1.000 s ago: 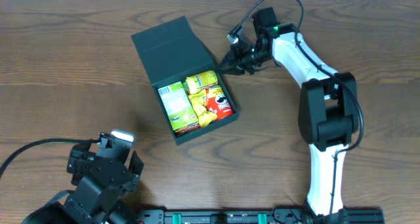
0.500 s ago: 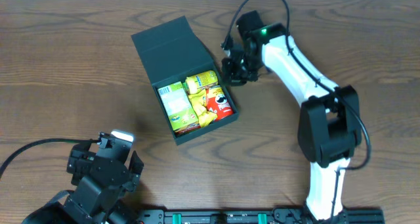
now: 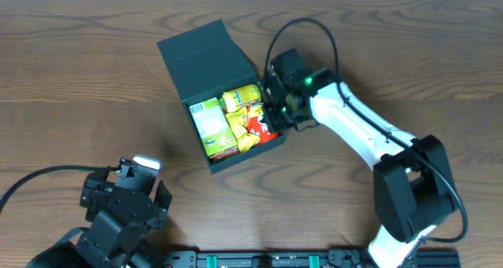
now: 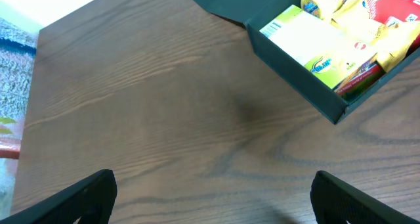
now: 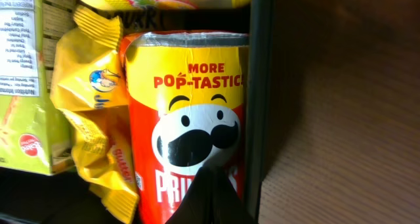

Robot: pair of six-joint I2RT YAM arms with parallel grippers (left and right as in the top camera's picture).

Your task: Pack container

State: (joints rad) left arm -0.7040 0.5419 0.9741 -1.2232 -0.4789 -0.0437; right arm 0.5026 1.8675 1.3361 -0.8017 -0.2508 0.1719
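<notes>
The container (image 3: 206, 54), a dark green square box, lies on the table with its flap lid open at the back. Inside lie a light-green carton (image 3: 208, 120), yellow snack packets (image 3: 239, 100) and a red Pringles can (image 3: 265, 126). My right gripper (image 3: 274, 117) is shut and empty. Its tips (image 5: 213, 178) hang just over the Pringles can (image 5: 187, 119), close to the container's right wall (image 5: 256, 86). My left gripper (image 3: 126, 201) rests near the front left edge, far from the container. It stands open (image 4: 213, 204) over bare wood, with the container (image 4: 295, 76) ahead of it.
The wooden table (image 3: 94, 103) stretches left of and in front of the box. A black cable (image 3: 302, 24) loops over the right arm behind the box. The table's left edge and a pale floor (image 4: 13, 46) show in the left wrist view.
My right arm has swung from behind the box's back right corner forward to over the can by the right wall, gripper shut throughout. The left arm has not moved.
</notes>
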